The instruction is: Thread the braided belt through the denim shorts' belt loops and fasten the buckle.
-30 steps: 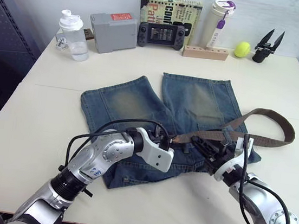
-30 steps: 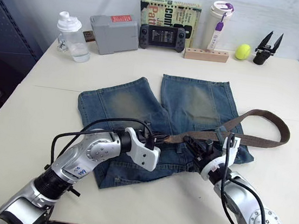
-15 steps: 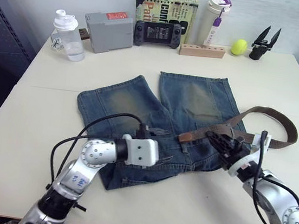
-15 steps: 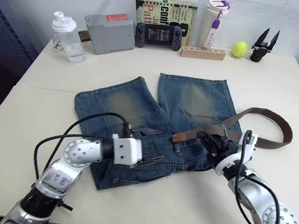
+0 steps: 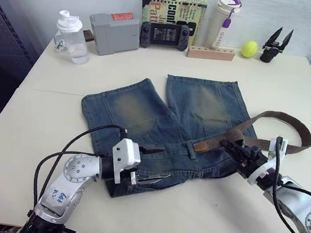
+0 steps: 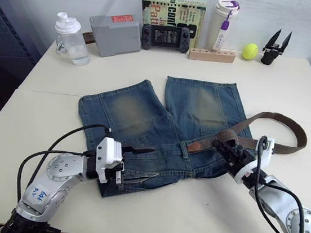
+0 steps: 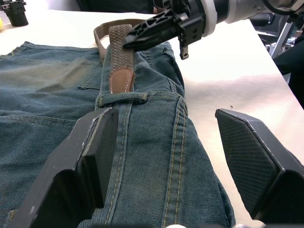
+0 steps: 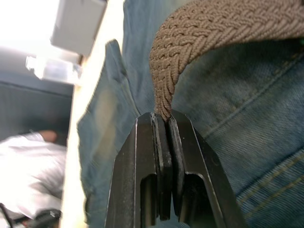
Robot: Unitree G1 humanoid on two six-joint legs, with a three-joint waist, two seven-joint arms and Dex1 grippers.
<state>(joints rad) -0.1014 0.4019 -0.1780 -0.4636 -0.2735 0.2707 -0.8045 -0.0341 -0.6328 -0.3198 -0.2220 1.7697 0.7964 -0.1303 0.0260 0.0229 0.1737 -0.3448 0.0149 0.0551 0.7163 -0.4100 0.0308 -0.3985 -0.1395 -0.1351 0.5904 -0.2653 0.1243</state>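
The denim shorts point(image 5: 144, 115) lie flat mid-table, waistband toward me. The braided belt point(image 5: 283, 117) curls off their right side and runs back across the waistband. Its brown leather tip point(image 7: 121, 78) lies right at a belt loop point(image 7: 122, 98); whether it is tucked under I cannot tell. My right gripper point(image 5: 234, 149) is shut on the belt just behind that tip, and the braid is pinched between its fingers point(image 8: 164, 118). My left gripper point(image 5: 153, 161) stands open over the waistband to the left of the loop, holding nothing. The buckle is hidden.
Along the table's back edge stand a clear bottle point(image 5: 72, 35), a grey box point(image 5: 116, 32), a game controller point(image 5: 165, 35), a book point(image 5: 174, 13), a white tumbler point(image 5: 224, 20), a wooden block point(image 5: 211, 53), a yellow ball point(image 5: 250, 48) and a black spare gripper point(image 5: 278, 43).
My left gripper has opened, let go near the belt tip and drawn back to the left. The right gripper, still shut on the belt, has shifted slightly right. The camera has moved.
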